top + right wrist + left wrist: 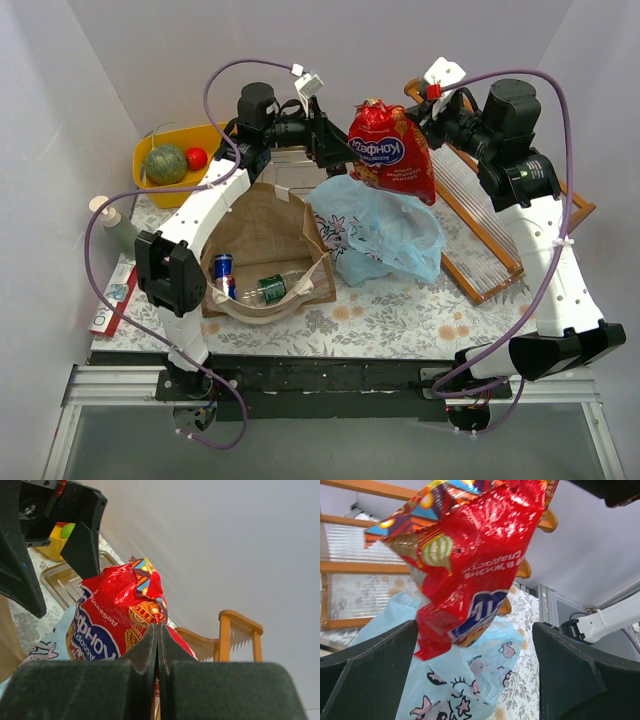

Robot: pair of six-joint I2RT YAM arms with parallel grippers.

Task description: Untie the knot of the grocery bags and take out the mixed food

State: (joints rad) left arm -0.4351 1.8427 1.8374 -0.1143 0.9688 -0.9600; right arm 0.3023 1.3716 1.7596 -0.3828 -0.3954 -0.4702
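The red snack packet (390,150) hangs in the air over the crumpled light blue plastic bag (380,232). My right gripper (159,628) is shut on the packet's (112,622) top edge, and from above that gripper (422,120) sits at the packet's right. My left gripper (334,148) stands open just left of the packet (470,555). Its fingers (370,675) are wide apart with the blue bag (455,685) below between them. The brown paper bag (262,225) stands upright, open at the top, holding a blue-silver can (222,268) and a green-labelled bottle (275,288).
A yellow tub (205,135) at the back left holds the green melon (165,163) and a small red item (196,157). A wooden slatted rack (500,225) lies at the right. A pump soap bottle (115,225) and a red box (113,297) stand at the left edge.
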